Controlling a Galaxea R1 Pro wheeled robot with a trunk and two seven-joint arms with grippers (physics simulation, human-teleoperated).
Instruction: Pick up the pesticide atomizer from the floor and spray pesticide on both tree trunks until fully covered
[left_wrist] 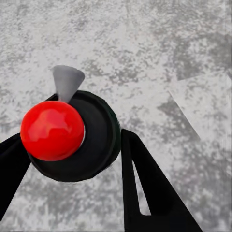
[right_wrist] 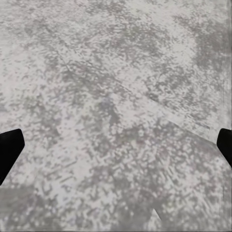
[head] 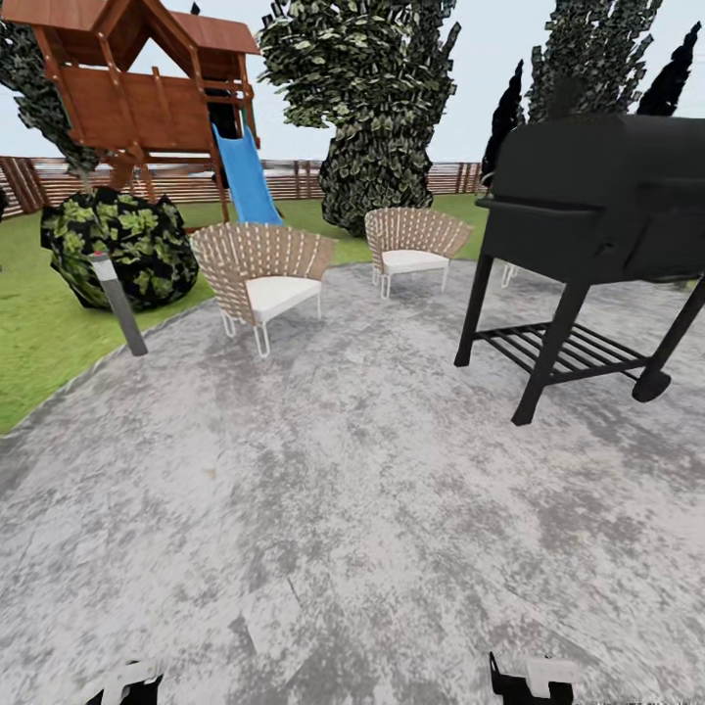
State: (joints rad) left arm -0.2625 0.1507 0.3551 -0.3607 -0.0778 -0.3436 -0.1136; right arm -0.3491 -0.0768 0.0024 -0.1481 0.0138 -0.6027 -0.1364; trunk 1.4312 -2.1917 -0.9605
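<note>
In the left wrist view my left gripper (left_wrist: 72, 179) is shut on the pesticide atomizer (left_wrist: 94, 140), a dark round bottle seen from above with a red ball top and a grey cone nozzle. Its black fingers (left_wrist: 145, 193) press both sides of the bottle over grey stone paving (left_wrist: 169, 58). My right gripper (right_wrist: 117, 147) is open, with nothing between its fingertips. In the head view both grippers, left (head: 125, 683) and right (head: 534, 679), peek in at the bottom edge. The bare-trunked trees are out of view.
A black grill (head: 597, 206) stands on the paving at right. Two wicker chairs (head: 262, 269) (head: 415, 245) sit ahead, with a grey post (head: 119, 304) and a bush (head: 117, 245) at left. Behind are a wooden playhouse with a blue slide (head: 245, 176), dark leafy conifers (head: 382, 98), the lawn (head: 39, 333) and the slat fence (head: 294, 179).
</note>
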